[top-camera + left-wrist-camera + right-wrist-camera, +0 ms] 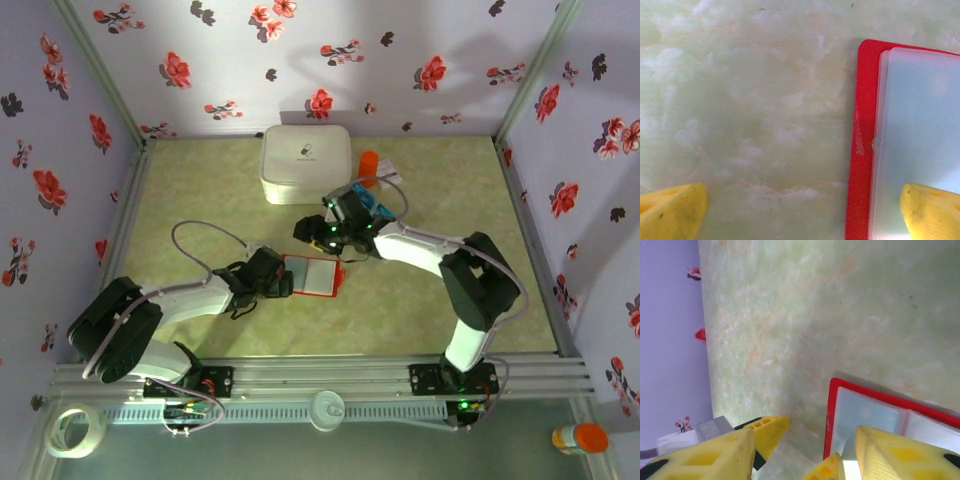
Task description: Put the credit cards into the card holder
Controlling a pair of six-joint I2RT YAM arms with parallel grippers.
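Two grippers attend one open card holder [313, 276]: left gripper [802, 196] wide, empty, straddling its left edge; right gripper [822, 429] parted, empty, over its far edge. Beyond the holder lie the credit cards [365, 202]. Advised: left pins it flat while right fetches one card.

The left arm [190, 298] lies low, reaching from the table's [200, 190] near edge toward its middle, with the left gripper [800, 215] spread wide. The right arm [430, 255] bends at the elbow, and the right gripper's [825, 450] fingers stand apart.

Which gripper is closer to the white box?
Right. The right gripper hangs just in front of the white box; the left gripper is farther off, beside the red wallet.
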